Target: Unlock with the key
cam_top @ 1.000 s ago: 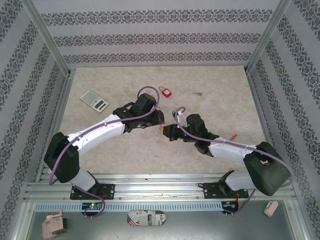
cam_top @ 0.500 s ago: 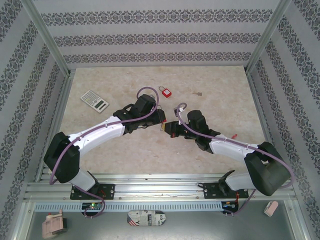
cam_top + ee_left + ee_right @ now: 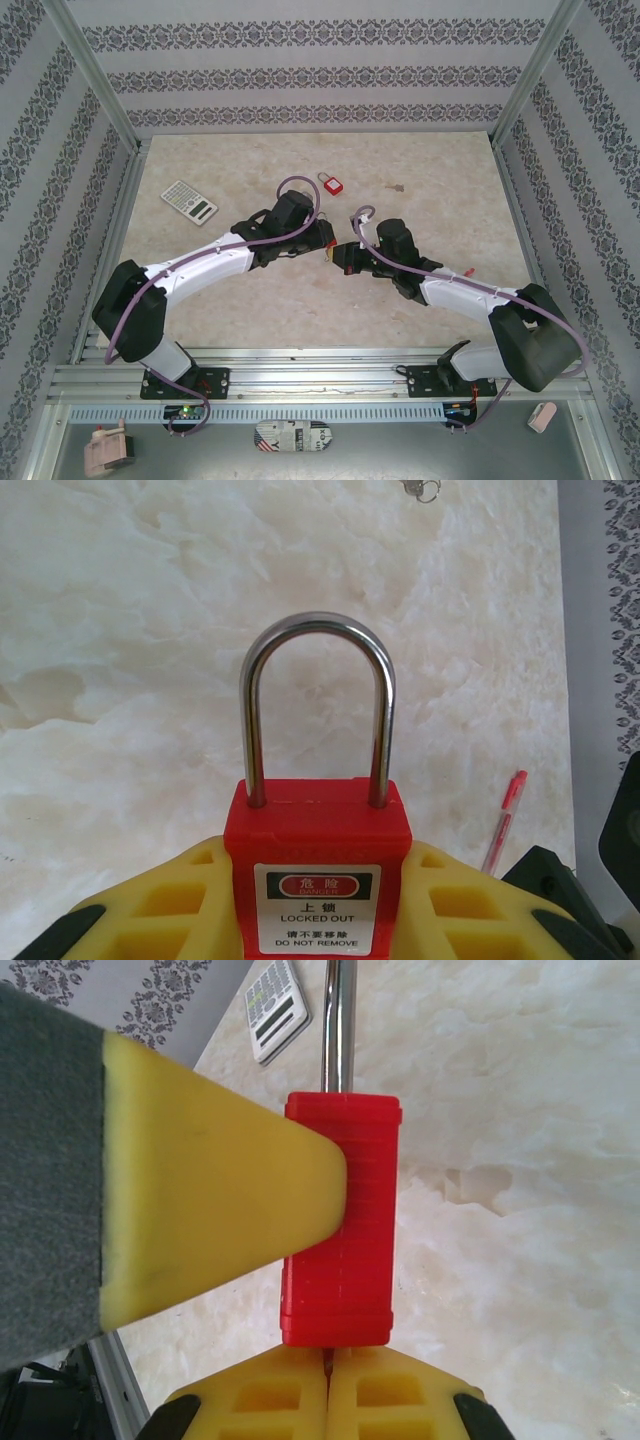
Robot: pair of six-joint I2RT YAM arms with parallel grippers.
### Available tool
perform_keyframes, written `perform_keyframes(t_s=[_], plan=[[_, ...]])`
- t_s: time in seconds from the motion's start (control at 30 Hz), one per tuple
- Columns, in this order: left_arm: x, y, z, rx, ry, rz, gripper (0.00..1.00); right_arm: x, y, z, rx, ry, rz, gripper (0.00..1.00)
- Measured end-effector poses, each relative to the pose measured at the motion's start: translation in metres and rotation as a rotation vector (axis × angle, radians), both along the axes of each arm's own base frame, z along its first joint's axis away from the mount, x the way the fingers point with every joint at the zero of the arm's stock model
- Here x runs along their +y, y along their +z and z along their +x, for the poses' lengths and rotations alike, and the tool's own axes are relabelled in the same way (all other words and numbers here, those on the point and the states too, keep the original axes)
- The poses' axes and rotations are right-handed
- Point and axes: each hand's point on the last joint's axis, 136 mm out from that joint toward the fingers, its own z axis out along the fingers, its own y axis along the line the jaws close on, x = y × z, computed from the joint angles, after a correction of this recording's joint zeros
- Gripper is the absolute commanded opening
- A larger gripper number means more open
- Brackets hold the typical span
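My left gripper (image 3: 318, 885) is shut on a red padlock (image 3: 318, 825) with a "LOCKED OUT" label, its steel shackle (image 3: 318, 630) closed and pointing away. In the right wrist view the same padlock (image 3: 340, 1220) stands end-on, with a left finger (image 3: 210, 1190) pressed to its side. My right gripper (image 3: 328, 1365) is shut, tips against the padlock's bottom face. A thin sliver of the key (image 3: 327, 1358) shows between them, mostly hidden. From above, the left gripper (image 3: 324, 244) and right gripper (image 3: 341, 256) meet mid-table.
A second red padlock (image 3: 330, 183) lies at the back of the table, with a small bunch of keys (image 3: 397, 187) to its right. A calculator (image 3: 189, 201) lies at the back left. A red pen (image 3: 467, 272) lies just behind the right arm.
My right gripper has moved slightly to meet the padlock's bottom. The left gripper has shifted slightly right with the padlock in it.
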Motion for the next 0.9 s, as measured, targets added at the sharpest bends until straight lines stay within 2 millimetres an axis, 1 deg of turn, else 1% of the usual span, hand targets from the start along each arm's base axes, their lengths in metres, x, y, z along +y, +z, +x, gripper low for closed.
perform_keyframes(t_s=[0.17,0.27,0.43,0.67,0.77,0.9], plan=[[-0.002,0.002,0.001,-0.041,-0.004,-0.039,0.00,-0.003,0.001,0.001,0.004,0.000,0.006,0.00],[-0.001,0.010,0.000,-0.083,-0.011,-0.077,0.00,-0.003,0.008,0.001,-0.005,0.011,0.026,0.00],[-0.005,0.033,0.005,-0.170,-0.041,-0.158,0.00,-0.008,0.030,0.007,-0.043,0.007,0.074,0.00],[-0.002,0.050,0.006,-0.295,-0.093,-0.312,0.00,-0.010,0.047,0.009,-0.048,0.021,0.130,0.00],[0.001,0.062,0.006,-0.360,-0.117,-0.387,0.00,-0.009,0.059,0.010,-0.063,0.038,0.165,0.00],[0.007,0.088,0.006,-0.483,-0.143,-0.480,0.00,-0.007,0.083,0.014,-0.091,0.068,0.221,0.00]])
